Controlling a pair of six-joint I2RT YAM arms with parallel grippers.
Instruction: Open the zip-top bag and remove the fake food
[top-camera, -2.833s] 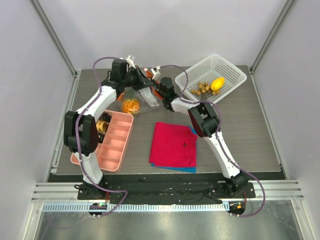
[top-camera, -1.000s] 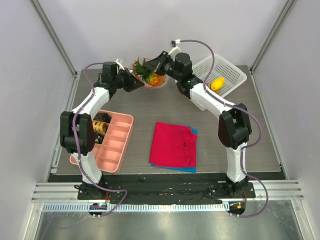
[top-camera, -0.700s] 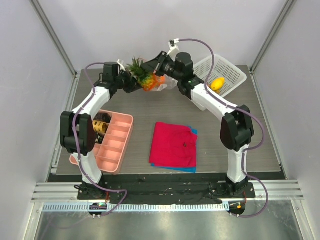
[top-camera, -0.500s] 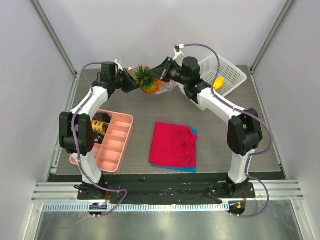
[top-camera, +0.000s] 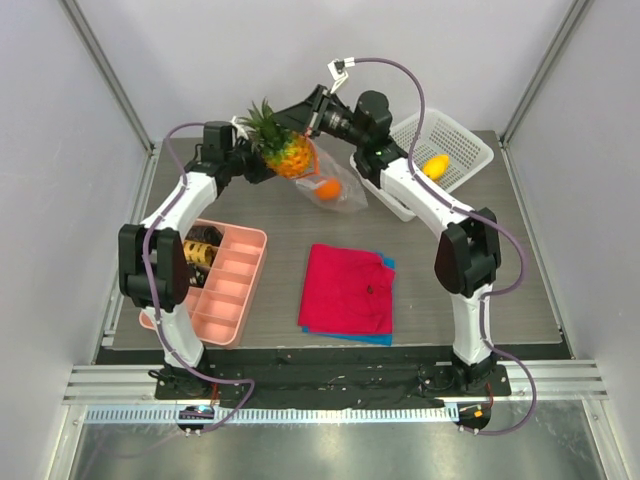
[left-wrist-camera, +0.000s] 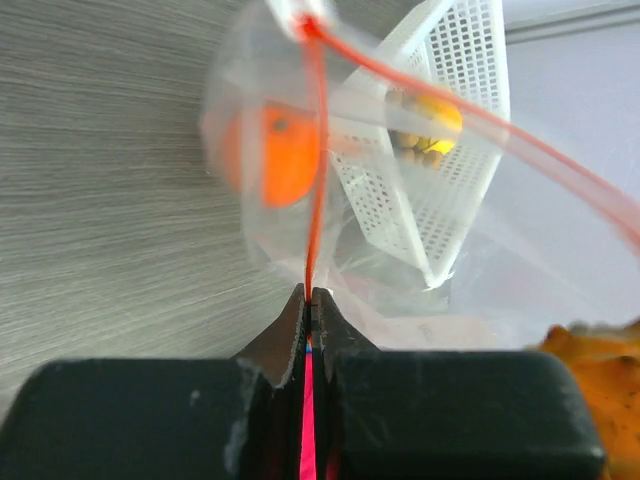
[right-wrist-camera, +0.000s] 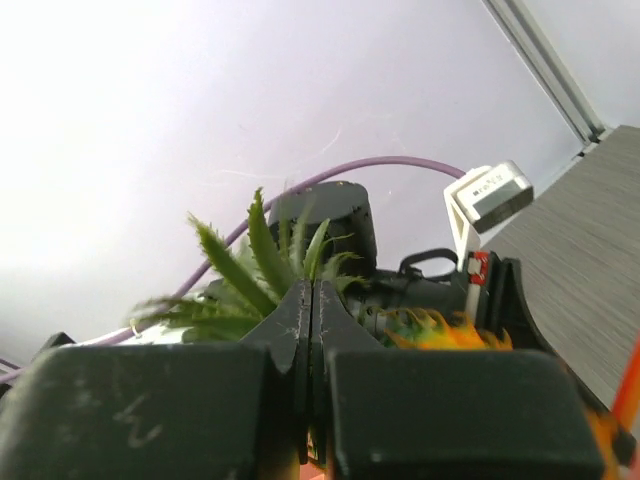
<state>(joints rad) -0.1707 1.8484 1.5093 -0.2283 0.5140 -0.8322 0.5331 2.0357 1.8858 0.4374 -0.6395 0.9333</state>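
Observation:
The zip-top bag (top-camera: 340, 192) hangs in the air at the back of the table, held by my left gripper alone. My left gripper (top-camera: 262, 168) is shut on its orange-red zip strip (left-wrist-camera: 316, 150), which runs straight into the closed jaws (left-wrist-camera: 310, 292). My right gripper (top-camera: 308, 128) is shut on the toy pineapple's green crown; its jaws (right-wrist-camera: 311, 285) are pressed together. A toy pineapple (top-camera: 283, 152) sits at the bag's mouth between the grippers, with its green crown (right-wrist-camera: 250, 265) up and left. An orange fruit (top-camera: 325, 187) lies in the sagging bag (left-wrist-camera: 275, 155). I cannot tell whether the pineapple's base is still inside.
A white mesh basket (top-camera: 455, 140) at the back right holds a yellow fruit (top-camera: 433, 166) and small brown pieces. A pink divided tray (top-camera: 230, 285) lies at the left with dark pieces at its far end. A red cloth (top-camera: 348, 288) lies over a blue one at the centre.
Since lifting the bag off the table, the right gripper has risen and the mouth has spread. The pineapple has come up at the mouth. The bag now sags lower right with the orange fruit.

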